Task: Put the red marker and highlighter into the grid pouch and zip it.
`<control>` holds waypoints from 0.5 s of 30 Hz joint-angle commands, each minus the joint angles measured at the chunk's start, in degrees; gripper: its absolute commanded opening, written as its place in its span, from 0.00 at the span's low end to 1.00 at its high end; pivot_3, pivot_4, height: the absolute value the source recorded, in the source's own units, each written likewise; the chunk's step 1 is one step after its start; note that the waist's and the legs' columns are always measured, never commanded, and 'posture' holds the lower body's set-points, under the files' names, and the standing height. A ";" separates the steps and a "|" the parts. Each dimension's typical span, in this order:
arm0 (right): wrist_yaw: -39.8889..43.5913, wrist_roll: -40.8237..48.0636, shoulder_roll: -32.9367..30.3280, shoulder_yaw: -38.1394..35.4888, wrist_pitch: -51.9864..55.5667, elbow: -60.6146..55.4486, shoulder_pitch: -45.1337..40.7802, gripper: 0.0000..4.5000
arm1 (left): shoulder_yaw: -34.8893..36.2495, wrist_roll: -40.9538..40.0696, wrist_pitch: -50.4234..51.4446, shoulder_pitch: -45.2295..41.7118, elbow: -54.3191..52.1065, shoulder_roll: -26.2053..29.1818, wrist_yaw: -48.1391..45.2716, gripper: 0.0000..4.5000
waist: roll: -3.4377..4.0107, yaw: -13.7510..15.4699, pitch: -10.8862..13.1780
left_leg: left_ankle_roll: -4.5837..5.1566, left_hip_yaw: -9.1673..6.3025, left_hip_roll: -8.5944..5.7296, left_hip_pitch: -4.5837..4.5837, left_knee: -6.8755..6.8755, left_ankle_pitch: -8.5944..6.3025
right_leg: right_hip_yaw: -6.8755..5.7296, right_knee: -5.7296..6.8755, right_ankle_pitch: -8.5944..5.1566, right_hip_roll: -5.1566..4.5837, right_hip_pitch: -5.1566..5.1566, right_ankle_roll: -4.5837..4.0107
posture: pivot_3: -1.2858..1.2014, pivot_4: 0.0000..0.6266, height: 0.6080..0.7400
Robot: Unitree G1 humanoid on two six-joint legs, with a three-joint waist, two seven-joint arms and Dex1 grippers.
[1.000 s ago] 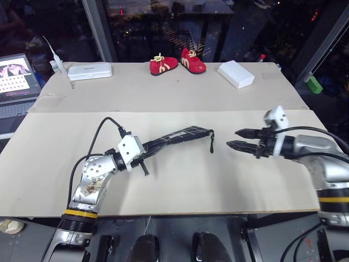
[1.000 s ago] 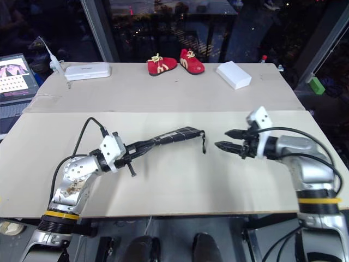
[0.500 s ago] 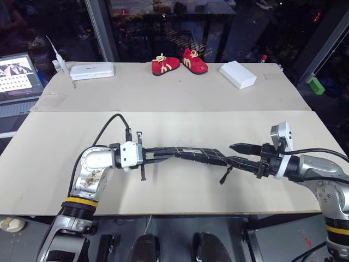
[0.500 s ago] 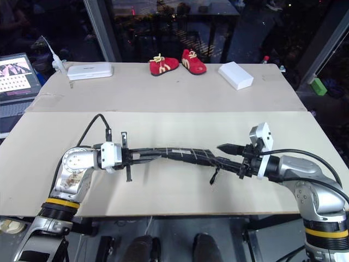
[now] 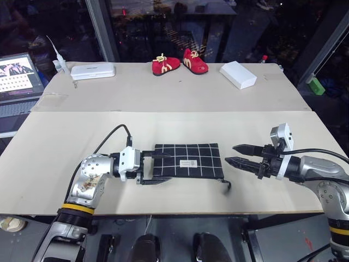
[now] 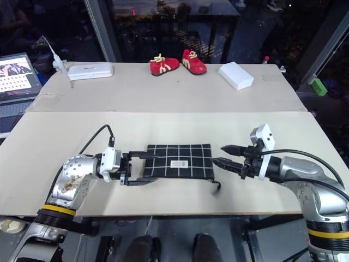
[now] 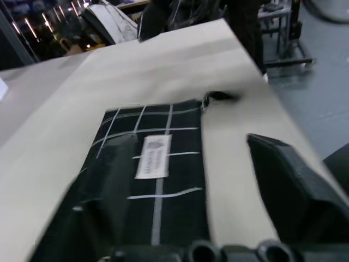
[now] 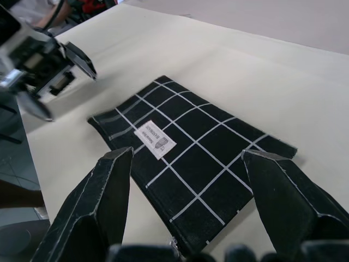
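The grid pouch (image 5: 188, 161) lies flat on the table, white label facing up, and its zipper pull strap (image 5: 227, 185) trails off the near right corner. My left gripper (image 5: 162, 168) is open, and its two fingers straddle the pouch's left end. My right gripper (image 5: 230, 153) is open too and hovers just off the pouch's right edge, gripping nothing. The right wrist view looks down on the pouch (image 8: 191, 147) between the spread fingers (image 8: 109, 202). The left wrist view shows the pouch's label (image 7: 152, 157). The red marker and the highlighter are out of view.
At the back of the table are red toy shoes (image 5: 180, 63), a white box (image 5: 237, 74) and a white case (image 5: 91, 71). A laptop (image 5: 19, 76) sits at the far left. A green block (image 5: 313, 84) lies beyond the table's right edge.
Half a second ago the pouch hung from my left gripper alone, its far end by my open right gripper. Now it lies flat on the table. My left gripper has opened, and my right gripper has drawn back off the pouch's right end.
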 commanded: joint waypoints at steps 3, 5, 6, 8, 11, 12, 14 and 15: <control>1.20 -2.75 -2.05 -0.89 -4.19 3.67 -0.27 0.79 | 8.00 -1.76 15.81 4.03 -8.70 2.34 15.75 0.77 | 0.00 -0.11 0.00 | 0.00 0.00 -0.02 0.03 -0.01 0.00 | 0.01 0.00 -0.09 0.03 0.00 0.15 | 0.52 0.24 1.00; 0.93 -5.29 -2.39 -0.36 -6.66 5.50 0.36 0.79 | 10.24 -2.08 19.67 5.56 -9.57 2.66 19.50 0.77 | 0.00 -0.13 0.00 | 0.00 -0.01 -0.02 0.02 -0.01 0.00 | 0.02 0.01 -0.06 0.03 0.00 0.09 | 0.52 0.24 1.00; 0.84 -6.25 -2.33 -0.19 -7.76 6.47 0.73 0.79 | 11.73 -1.85 20.92 6.64 -10.08 2.60 21.88 0.77 | 0.00 -0.08 0.00 | 0.00 -0.01 -0.02 0.01 -0.01 0.00 | 0.01 0.00 -0.05 0.03 -0.01 0.08 | 0.52 0.24 1.00; 0.88 -7.53 -2.11 -0.09 -9.44 8.28 1.46 0.79 | 14.23 -1.26 22.04 8.51 -10.53 2.49 25.33 0.77 | 0.00 0.00 0.00 | 0.00 -0.01 -0.04 0.00 -0.01 0.00 | -0.01 0.00 0.03 0.01 0.00 -0.05 | 0.52 0.24 1.00; -0.78 -8.45 -0.21 -1.03 -11.36 11.28 2.41 0.79 | 20.41 -2.08 22.82 11.86 -9.39 0.42 31.82 0.77 | 0.00 0.05 0.00 | 0.00 0.00 -0.05 0.03 -0.01 0.00 | 0.00 0.00 0.04 -0.01 0.01 -0.07 | 0.52 0.24 1.00; -1.44 -8.33 0.67 -1.33 -11.60 11.89 2.64 0.79 | 22.39 -2.53 22.78 12.75 -8.84 -0.73 34.07 0.77 | 0.00 0.06 0.00 | 0.00 -0.01 -0.04 0.03 -0.01 0.00 | -0.01 0.01 0.04 0.00 0.01 -0.10 | 0.52 0.24 1.00; -2.28 -8.92 1.90 -1.06 -12.46 12.57 2.88 0.79 | 24.70 -2.40 22.28 13.51 -8.04 -3.04 37.56 0.77 | 0.00 0.01 0.00 | 0.00 0.01 -0.03 0.04 -0.02 0.00 | 0.01 0.01 0.04 0.00 0.01 -0.12 | 0.52 0.24 1.00; -2.64 -8.99 2.43 -0.99 -12.47 12.75 2.80 0.79 | 25.10 -2.08 21.88 13.67 -7.92 -3.93 38.53 0.77 | 0.00 0.04 0.00 | 0.00 0.01 -0.04 0.05 -0.02 0.00 | 0.01 0.01 0.05 -0.01 0.01 -0.12 | 0.52 0.24 1.00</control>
